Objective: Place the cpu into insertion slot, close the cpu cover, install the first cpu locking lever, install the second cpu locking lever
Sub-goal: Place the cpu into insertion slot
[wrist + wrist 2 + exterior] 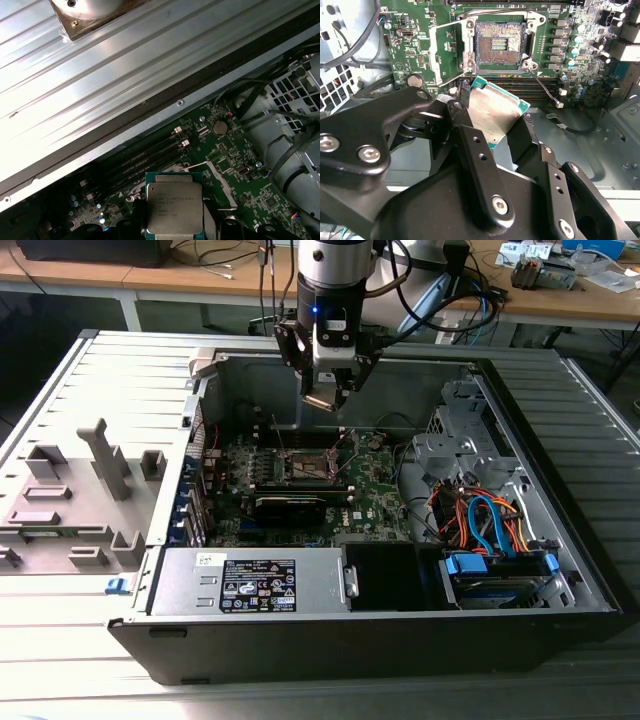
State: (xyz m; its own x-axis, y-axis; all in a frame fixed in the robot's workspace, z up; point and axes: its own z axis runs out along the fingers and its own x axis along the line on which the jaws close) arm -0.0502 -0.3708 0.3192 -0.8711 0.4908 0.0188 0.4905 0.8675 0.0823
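Status: no step is complete. My gripper (325, 398) hangs above the open computer case (590, 570), fingers (462, 125) closed on opposite edges of the cpu (174, 207), which sits tilted between them, well apart from the board. The insertion slot (499, 45) lies bare, contact field exposed. The cpu cover (434, 55) stands swung open beside it, as far as I can judge. Seating, cover and both levers remain outstanding. Markings: fine print on the cpu's metal lid in the first wrist view, and a white label (262, 588) on the power supply (200, 585); neither legible to me
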